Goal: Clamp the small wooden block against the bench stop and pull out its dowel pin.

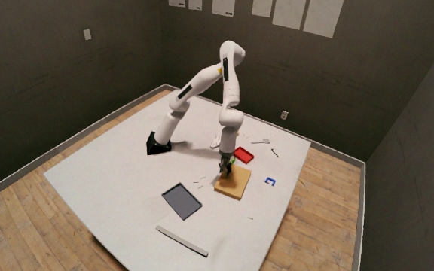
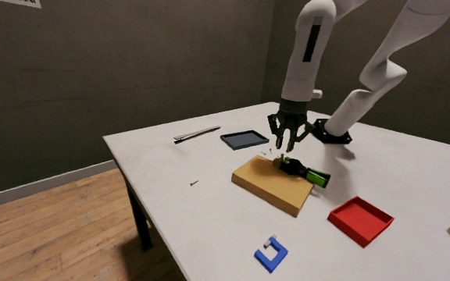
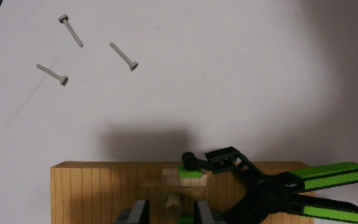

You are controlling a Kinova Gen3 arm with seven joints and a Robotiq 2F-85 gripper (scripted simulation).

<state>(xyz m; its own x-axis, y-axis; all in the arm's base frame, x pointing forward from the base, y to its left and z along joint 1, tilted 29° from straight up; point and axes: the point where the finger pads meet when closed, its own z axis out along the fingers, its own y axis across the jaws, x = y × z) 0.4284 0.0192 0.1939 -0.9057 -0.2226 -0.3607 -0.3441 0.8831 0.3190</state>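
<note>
My gripper is partly open, its fingertips just above the dowel pin. In the wrist view the pin shows between the fingertips, touching neither. A green and black spring clamp lies on the bench board, handles to the right. One green jaw pad lies against a pale wooden piece, apparently the stop; the other shows beside the pin. The small block is largely hidden, so any gap between it and the stop cannot be judged.
A red tray stands near the board, a dark tray on its other side. A blue C-shaped piece lies near the table edge. Several screws, including one screw, lie beside the board. A long grey bar lies farther off.
</note>
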